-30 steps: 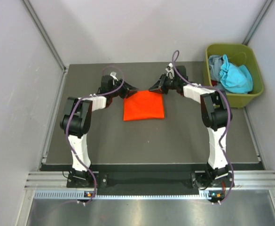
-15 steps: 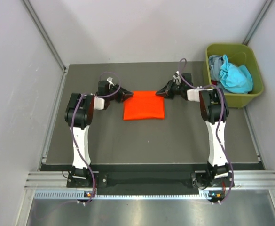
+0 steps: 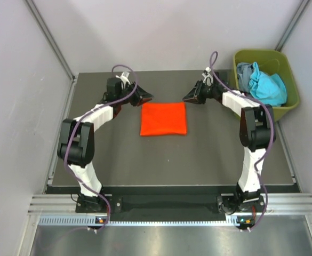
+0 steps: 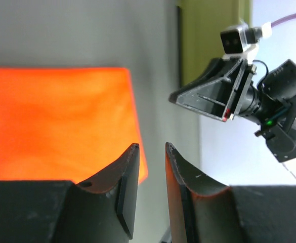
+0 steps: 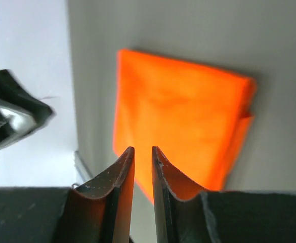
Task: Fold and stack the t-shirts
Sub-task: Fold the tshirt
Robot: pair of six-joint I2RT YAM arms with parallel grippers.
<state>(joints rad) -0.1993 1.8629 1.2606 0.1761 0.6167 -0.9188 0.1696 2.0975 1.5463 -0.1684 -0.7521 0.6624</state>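
A bright orange t-shirt (image 3: 163, 118) lies folded into a flat rectangle at the middle back of the dark table. It also shows in the left wrist view (image 4: 56, 121) and the right wrist view (image 5: 183, 116). My left gripper (image 3: 145, 97) hovers just off its far left corner, slightly open with nothing between the jaws (image 4: 149, 152). Off the far right corner, my right gripper (image 3: 186, 98) is also narrowly open and empty (image 5: 142, 152). A teal-blue t-shirt (image 3: 268, 88) and a grey t-shirt (image 3: 245, 72) lie crumpled in the bin.
The olive-green bin (image 3: 236, 69) stands at the table's back right corner, beside the right arm. White walls close in the back and both sides. The table (image 3: 161, 160) in front of the orange shirt is bare.
Both grippers were at the orange shirt's far corners; they have let go, opened a little and lifted away. The shirt now lies flat and square.
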